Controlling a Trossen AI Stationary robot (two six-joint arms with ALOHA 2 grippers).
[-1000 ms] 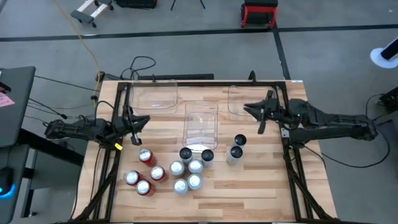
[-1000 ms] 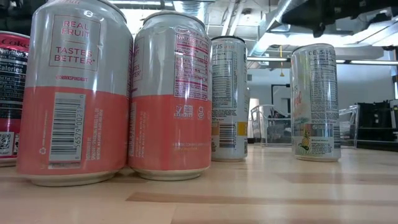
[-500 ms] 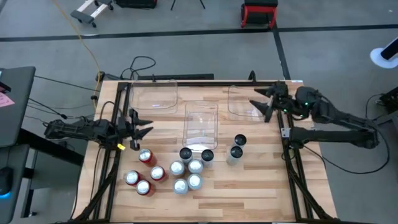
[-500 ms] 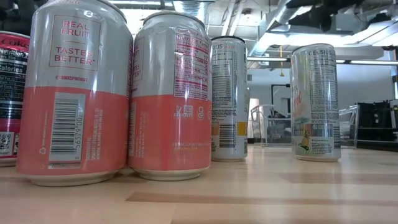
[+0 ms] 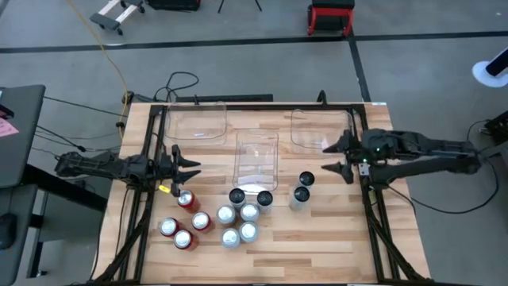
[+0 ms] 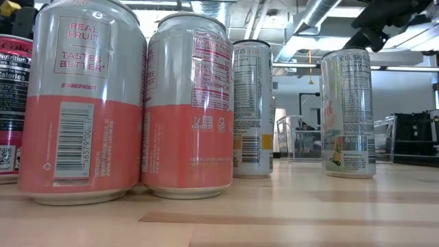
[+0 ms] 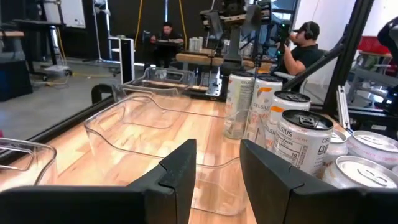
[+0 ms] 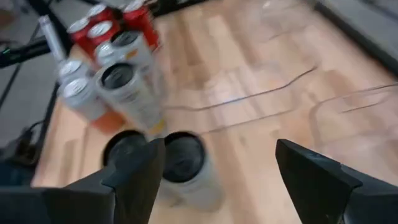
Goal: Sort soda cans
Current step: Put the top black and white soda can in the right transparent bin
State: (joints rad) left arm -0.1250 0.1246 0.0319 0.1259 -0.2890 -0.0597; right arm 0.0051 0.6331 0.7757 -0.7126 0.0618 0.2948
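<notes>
Red-bodied aluminium soda cans [image 5: 184,222] stand in a cluster of four on the pale wooden surface [image 5: 317,246], with silver-bodied cans [image 5: 238,222] bunched just beside them, toward the two dark-topped cans [image 5: 302,189] that stand apart as a pair. Two more dark-topped cans touch the silver bunch, just in front of the middle clear rectangular plastic bin [image 5: 257,159]. Two further clear bins [image 5: 196,123] flank that middle bin toward the back of the surface. The left end effector [image 5: 184,171] hovers just behind the red cluster, fingers [image 7: 177,171] narrowly parted and holding nothing. The right end effector [image 5: 340,157] hangs near the dark pair on the side away from the middle bin, fingers [image 8: 314,177] spread wide, empty.
</notes>
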